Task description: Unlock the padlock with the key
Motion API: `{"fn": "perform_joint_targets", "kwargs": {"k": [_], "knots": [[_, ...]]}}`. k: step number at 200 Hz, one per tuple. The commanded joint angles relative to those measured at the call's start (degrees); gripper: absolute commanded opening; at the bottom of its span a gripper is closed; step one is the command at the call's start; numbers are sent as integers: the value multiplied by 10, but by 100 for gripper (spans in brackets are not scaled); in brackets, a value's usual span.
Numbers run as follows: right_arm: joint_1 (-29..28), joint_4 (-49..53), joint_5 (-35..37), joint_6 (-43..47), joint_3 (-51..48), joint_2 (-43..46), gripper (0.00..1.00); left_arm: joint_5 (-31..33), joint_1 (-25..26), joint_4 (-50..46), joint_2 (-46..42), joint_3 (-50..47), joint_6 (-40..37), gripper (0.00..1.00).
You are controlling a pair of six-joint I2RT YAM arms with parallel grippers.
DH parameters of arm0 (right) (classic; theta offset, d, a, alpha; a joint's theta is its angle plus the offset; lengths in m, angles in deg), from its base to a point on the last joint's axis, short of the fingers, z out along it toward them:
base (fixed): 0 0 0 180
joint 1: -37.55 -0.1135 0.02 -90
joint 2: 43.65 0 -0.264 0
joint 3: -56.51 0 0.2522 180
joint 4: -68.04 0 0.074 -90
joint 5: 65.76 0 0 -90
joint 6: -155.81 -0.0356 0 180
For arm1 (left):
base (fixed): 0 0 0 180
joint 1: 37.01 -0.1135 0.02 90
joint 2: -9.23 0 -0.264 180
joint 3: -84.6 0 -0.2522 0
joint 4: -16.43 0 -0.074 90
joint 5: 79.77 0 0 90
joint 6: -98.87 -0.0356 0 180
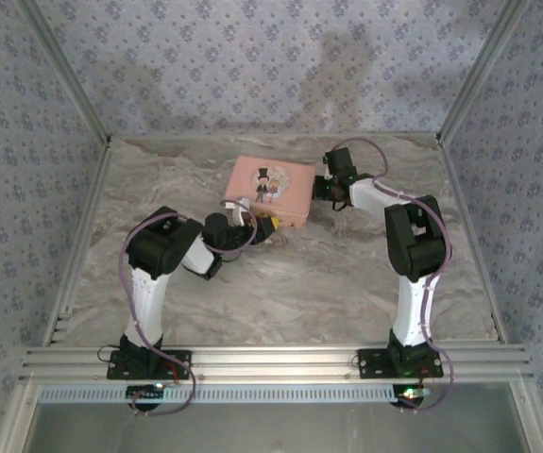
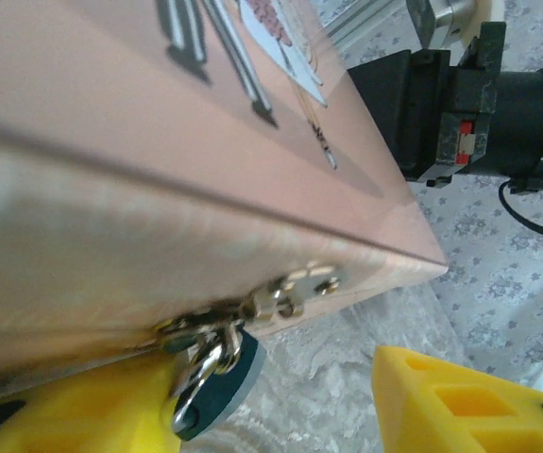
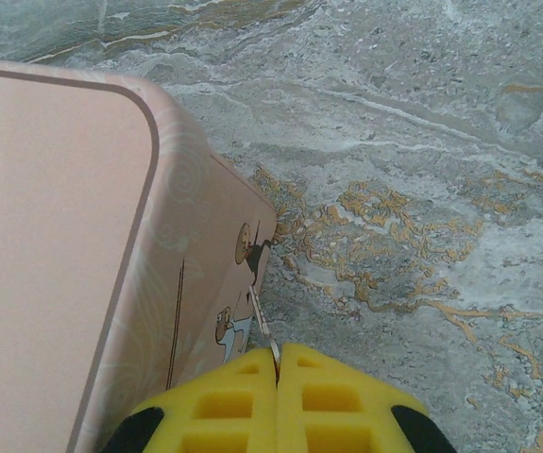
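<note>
Two-sided approach to the tin (image 3: pixel 63 236). Your right gripper (image 3: pixel 278 376) pinches the key (image 3: pixel 263 326) by the tin's side; your left gripper (image 2: pixel 252 411) gapes around the padlock (image 2: pixel 216 382) hanging at the clasp (image 2: pixel 295 288). Next: steady the lock, bring the key across.

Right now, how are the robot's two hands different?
The left hand is open; the right hand is shut. The right hand pinches the key; the left hand holds nothing, with the padlock hanging between its fingers. Both have yellow fingers and sit close to the pink tin.
</note>
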Motion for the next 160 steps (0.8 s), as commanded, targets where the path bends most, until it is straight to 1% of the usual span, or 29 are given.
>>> {"fn": "perform_joint_targets", "kwargs": {"k": [1,16,30,47,55,68,74,114,128,143,160], "knots": [[-3,0,3,7,2,17,0,-36,0,22,6,17,8,55],[-3,1,4,7,3,17,0,-36,1,23,5,17,8,58],[-2,1,4,7,4,17,0,-36,1,22,7,17,8,58],[-3,1,4,8,4,18,0,-19,1,22,12,12,16,58],[-3,2,5,8,4,18,0,-19,1,23,14,12,17,55],[-3,2,4,9,4,19,0,-20,1,22,19,12,23,46],[-3,3,5,9,4,19,0,-23,1,22,19,12,23,44],[-2,3,5,10,4,19,0,-36,10,22,-12,4,-4,54],[-3,2,4,8,4,18,0,-28,10,22,-18,-1,-9,58],[-3,1,4,8,3,18,0,-24,10,22,-15,-3,-6,57],[-3,1,4,7,2,20,0,-19,8,22,-1,0,14,51]]}}
